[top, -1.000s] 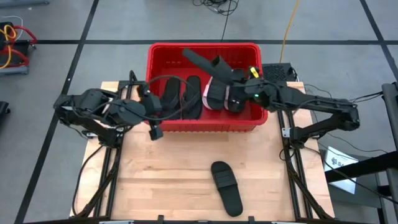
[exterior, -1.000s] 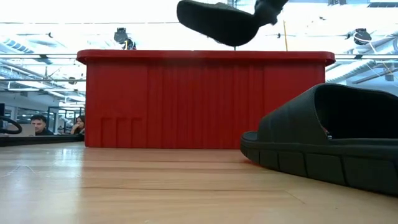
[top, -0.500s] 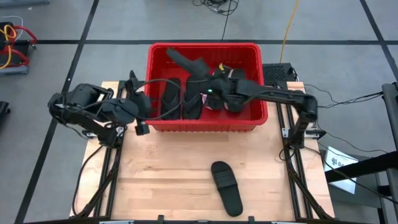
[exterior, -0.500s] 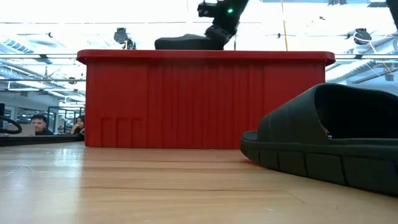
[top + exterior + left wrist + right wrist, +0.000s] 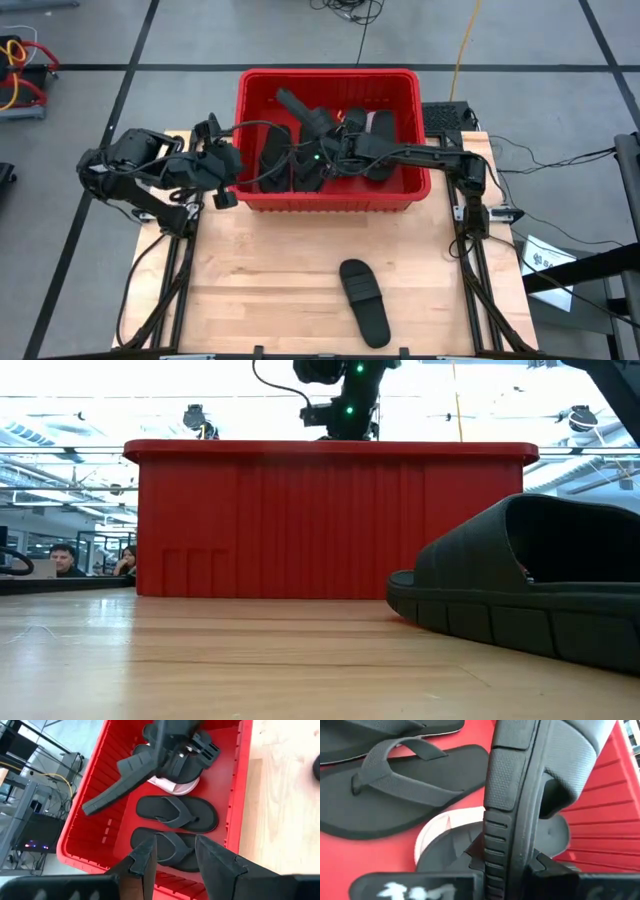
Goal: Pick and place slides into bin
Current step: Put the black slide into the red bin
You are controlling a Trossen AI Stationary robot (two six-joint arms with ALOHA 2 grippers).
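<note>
The red bin (image 5: 330, 200) stands at the table's far side and holds two black flip-flops (image 5: 177, 815), a pink slide (image 5: 170, 785) and other black sandals. My right gripper (image 5: 325, 130) reaches into the bin from the right, shut on a black slide (image 5: 298, 108), and shows above the bin's rim in the low view (image 5: 345, 415). My left gripper (image 5: 232, 165) hovers open by the bin's left near corner, its fingers (image 5: 145, 860) bare. Another black slide (image 5: 363, 300) lies sole down on the table near the front. My right gripper pinches the black slide's sole (image 5: 512, 855) at one end between its two fingers, across the sole's thickness. The fingers slant down from the table's right side. The slide juts out beyond them on its edge, its free end (image 5: 92, 806) toward the bin's far left corner, over the sandals.
The bin's walls (image 5: 330, 520) rise high above the tabletop. Bare wood (image 5: 270, 280) lies between the bin and the table's front edge around the loose slide (image 5: 530, 590). Cables and a dark box (image 5: 447, 115) sit beyond the table at the far right.
My right gripper has carried the black slide toward the table's left edge and down, from above the bin's rim to inside the bin, rolling as it went. My left gripper has drawn back toward the table's left edge, away from the bin's left wall.
</note>
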